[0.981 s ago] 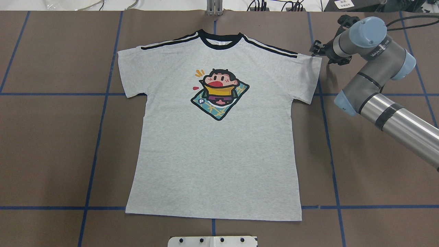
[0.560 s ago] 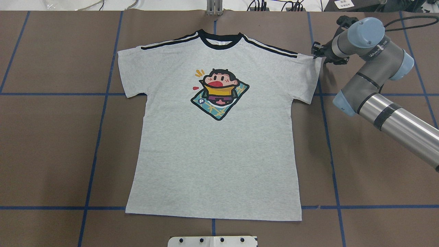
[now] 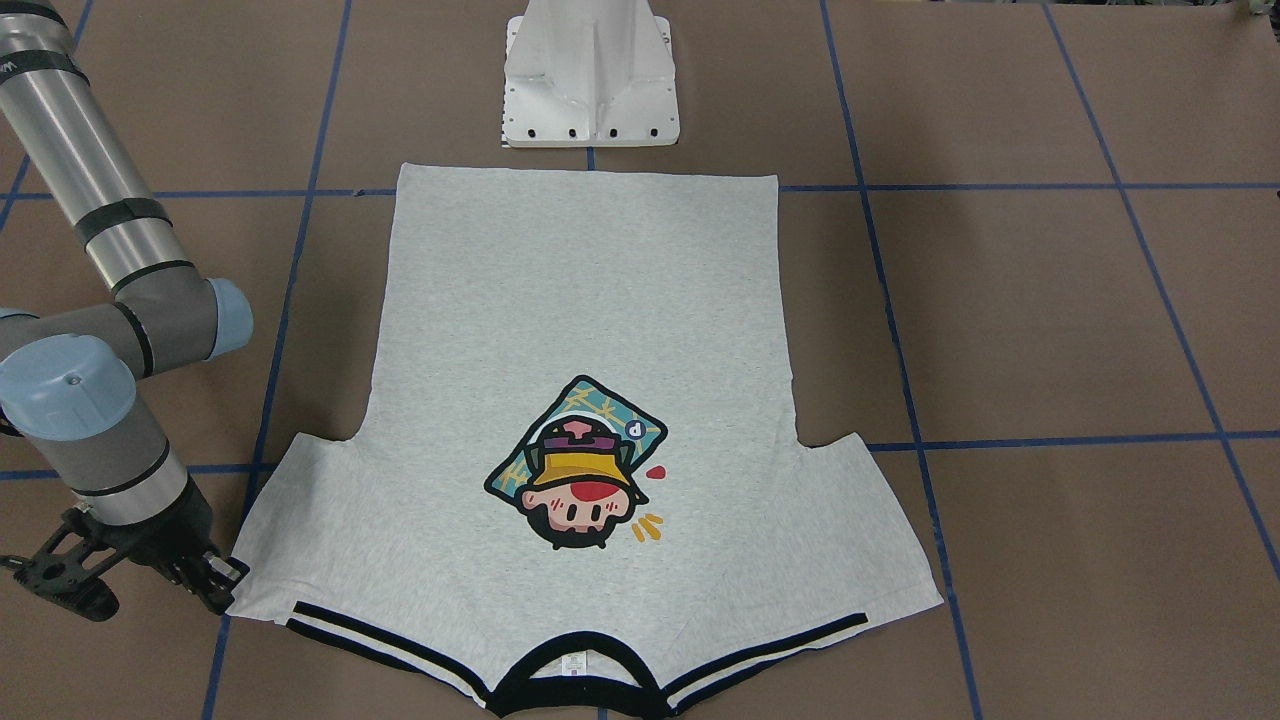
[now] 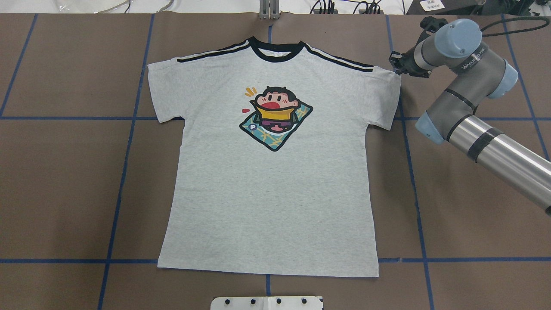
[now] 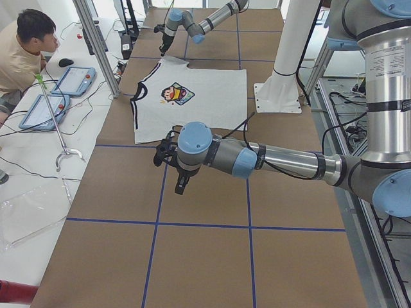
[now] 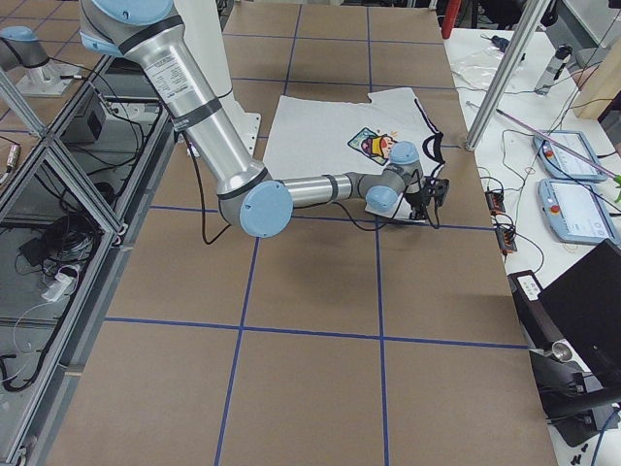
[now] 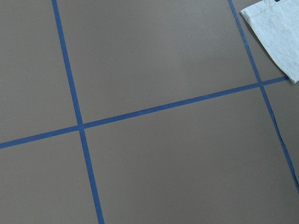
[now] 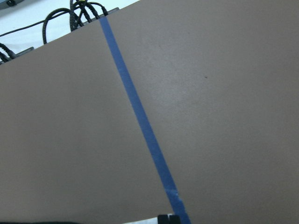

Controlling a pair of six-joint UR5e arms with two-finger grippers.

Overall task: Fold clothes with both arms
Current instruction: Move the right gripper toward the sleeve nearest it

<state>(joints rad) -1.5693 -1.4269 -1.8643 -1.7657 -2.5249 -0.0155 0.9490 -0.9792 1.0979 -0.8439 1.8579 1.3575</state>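
Note:
The grey T-shirt (image 4: 275, 181) lies flat and face up on the brown table, collar at the far edge, cartoon print (image 4: 275, 122) in the middle. It also shows in the front view (image 3: 590, 330). My right gripper (image 4: 397, 66) is at the far corner of the shirt's right-hand sleeve (image 4: 385, 97). In the front view the right gripper (image 3: 150, 600) has its jaws shut, pinching the sleeve corner. My left gripper (image 5: 167, 153) shows only in the left side view, raised beside the shirt; I cannot tell whether it is open. The left wrist view shows a sleeve corner (image 7: 280, 32).
The white pedestal base (image 3: 590, 80) stands at the near edge behind the hem. Blue tape lines (image 4: 129, 129) grid the table. Cables (image 4: 344, 6) lie beyond the far edge. An operator (image 5: 26, 51) sits at a side table with tablets.
The right gripper has moved in toward the sleeve's far corner and now pinches it; that corner has shifted slightly inward. The rest of the shirt has not moved.

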